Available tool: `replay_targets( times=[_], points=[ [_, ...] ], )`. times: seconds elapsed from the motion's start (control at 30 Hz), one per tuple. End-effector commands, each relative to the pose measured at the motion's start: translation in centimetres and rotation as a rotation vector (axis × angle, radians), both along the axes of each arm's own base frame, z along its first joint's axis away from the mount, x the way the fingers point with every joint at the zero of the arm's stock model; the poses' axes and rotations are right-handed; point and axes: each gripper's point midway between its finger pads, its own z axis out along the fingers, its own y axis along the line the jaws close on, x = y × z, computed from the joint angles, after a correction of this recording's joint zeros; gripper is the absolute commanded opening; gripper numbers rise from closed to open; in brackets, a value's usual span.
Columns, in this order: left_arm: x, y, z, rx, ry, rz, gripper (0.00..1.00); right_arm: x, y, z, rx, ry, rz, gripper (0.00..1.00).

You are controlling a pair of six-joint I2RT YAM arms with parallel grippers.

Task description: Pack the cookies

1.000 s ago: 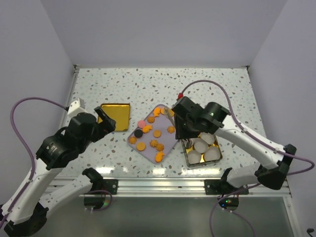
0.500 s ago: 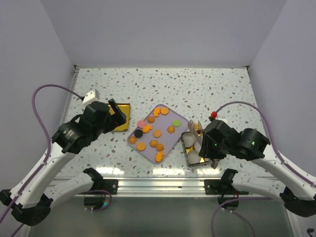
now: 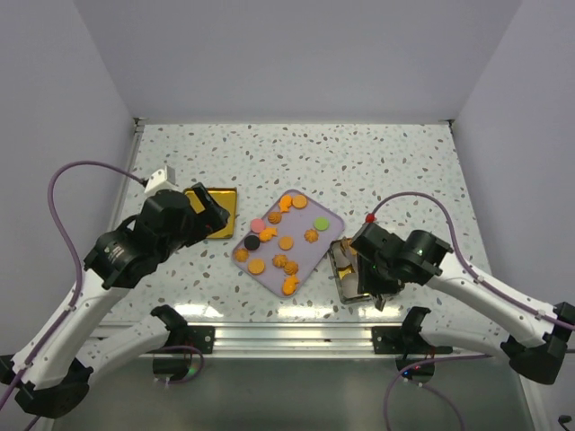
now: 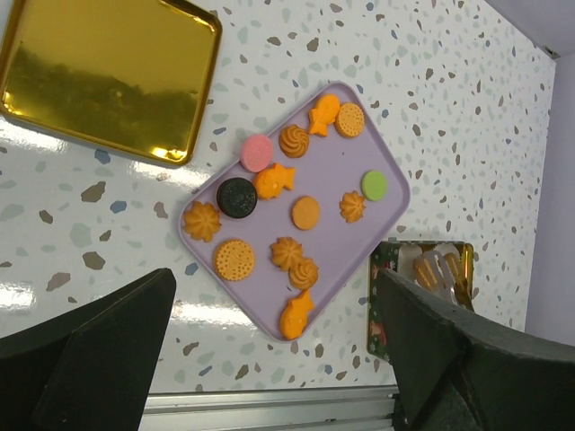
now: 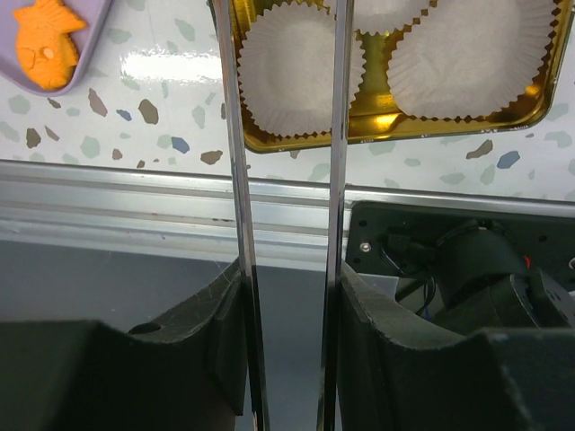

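Cookies (image 4: 305, 213) crowd tray (image 4: 359, 235) between lid (image 4: 108, 76) and tin (image 4: 378, 305).

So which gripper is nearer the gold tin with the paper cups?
Right. The right gripper, shut on tongs, is over the tin. The left gripper hangs open by the gold lid, across the purple tray.

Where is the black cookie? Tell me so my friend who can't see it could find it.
Look at the purple tray in the middle of the speckled table, just right of the shiny gold tray. The black cookie sits near the purple tray's left edge, between a pink cookie and an orange flower cookie. It is the only dark cookie there.
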Motion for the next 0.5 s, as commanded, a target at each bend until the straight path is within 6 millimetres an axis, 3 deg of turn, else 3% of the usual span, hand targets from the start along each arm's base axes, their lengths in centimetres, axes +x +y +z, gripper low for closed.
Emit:
replay_targets(
  times=[0.0, 0.47],
  points=[
    [-0.5, 0.7, -0.1, -0.018, -0.003, 0.029, 1.0, 1.0, 1.3, 0.0, 0.033, -0.033, 0.025, 0.35],
    [-1.5, 2.2, -0.2, -0.008, -0.009, 0.068, 1.0, 2.2, 1.6, -0.1, -0.014, -0.045, 0.031, 0.47]
  ],
)
